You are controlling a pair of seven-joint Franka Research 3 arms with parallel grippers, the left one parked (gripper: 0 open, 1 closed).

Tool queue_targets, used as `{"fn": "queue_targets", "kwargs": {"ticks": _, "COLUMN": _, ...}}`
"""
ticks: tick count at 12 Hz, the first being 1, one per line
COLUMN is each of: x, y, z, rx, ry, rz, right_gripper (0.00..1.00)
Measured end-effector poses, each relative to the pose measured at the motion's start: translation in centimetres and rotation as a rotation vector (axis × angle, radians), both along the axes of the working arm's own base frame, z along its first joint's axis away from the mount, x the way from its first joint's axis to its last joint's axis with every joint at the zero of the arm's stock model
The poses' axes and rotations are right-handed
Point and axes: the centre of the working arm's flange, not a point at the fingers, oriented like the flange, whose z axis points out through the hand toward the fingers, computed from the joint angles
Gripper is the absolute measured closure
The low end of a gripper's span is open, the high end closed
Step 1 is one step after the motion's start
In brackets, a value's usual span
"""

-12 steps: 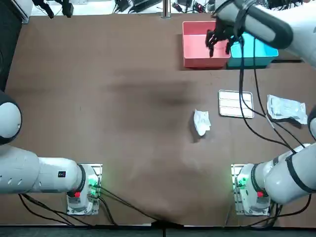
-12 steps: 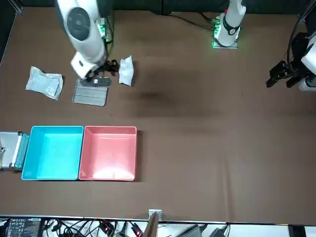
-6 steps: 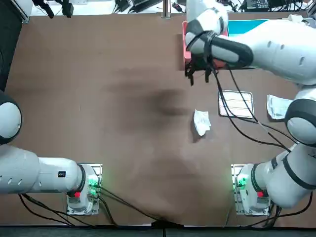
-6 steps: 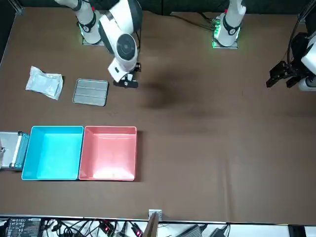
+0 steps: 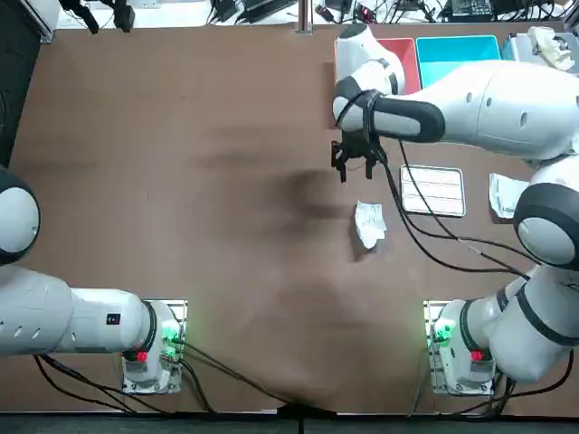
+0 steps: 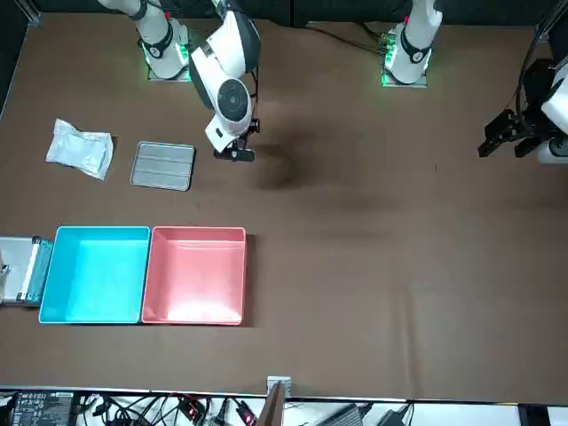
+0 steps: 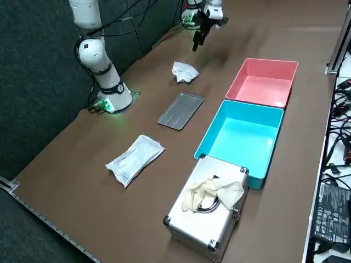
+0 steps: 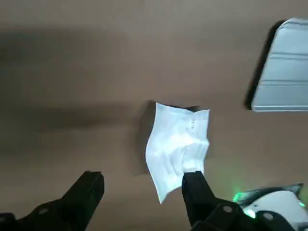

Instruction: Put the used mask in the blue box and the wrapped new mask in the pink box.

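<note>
The used mask (image 5: 369, 223) lies crumpled and white on the brown table, also seen in the side view (image 7: 185, 72) and the wrist view (image 8: 178, 144). My right gripper (image 5: 351, 166) hangs open and empty above the table, slightly beyond the mask and to its left (image 7: 197, 38) (image 8: 142, 192). In the front view the gripper (image 6: 234, 153) and its wrist hide the mask. The wrapped new mask (image 5: 503, 194) (image 6: 82, 148) (image 7: 135, 159) lies at the right side. The blue box (image 5: 457, 50) (image 6: 96, 273) (image 7: 244, 134) and pink box (image 5: 409, 63) (image 6: 197, 273) (image 7: 264, 82) stand together at the far edge, both empty.
A flat metal tray (image 5: 432, 191) (image 6: 163, 166) (image 7: 181, 110) lies between the two masks. A silver case (image 7: 208, 205) with gloves on its lid stands beside the blue box. Cables trail from my right arm over the tray.
My right gripper has swung from above the boxes at the far edge back toward the used mask, staying open and empty. Nothing on the table has moved.
</note>
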Motion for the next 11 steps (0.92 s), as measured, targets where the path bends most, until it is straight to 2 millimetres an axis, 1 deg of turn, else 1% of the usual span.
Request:
{"fn": "queue_targets", "kwargs": {"ticks": 2, "x": -1.3, "y": -0.2, "z": -2.2, "rx": 0.005, "ry": 0.002, "rz": -0.005, "right_gripper": 0.00}}
{"fn": "queue_targets", "kwargs": {"ticks": 4, "x": -3.1, "y": -0.5, "z": -4.5, "rx": -0.005, "ry": 0.005, "rz": 0.006, "right_gripper": 0.00}}
{"fn": "queue_targets", "kwargs": {"ticks": 5, "x": -4.6, "y": -1.0, "z": -6.2, "rx": -0.007, "ry": -0.005, "rz": 0.015, "right_gripper": 0.00}}
{"fn": "queue_targets", "kwargs": {"ticks": 8, "x": -6.2, "y": -1.6, "z": -8.2, "rx": -0.006, "ry": -0.020, "rz": 0.023, "right_gripper": 0.01}}
{"fn": "queue_targets", "kwargs": {"ticks": 10, "x": -7.0, "y": -1.8, "z": -9.1, "rx": -0.009, "ry": -0.023, "rz": 0.028, "right_gripper": 0.04}}
{"fn": "queue_targets", "kwargs": {"ticks": 11, "x": -7.1, "y": -1.9, "z": -9.4, "rx": -0.008, "ry": -0.027, "rz": 0.029, "right_gripper": 0.04}}
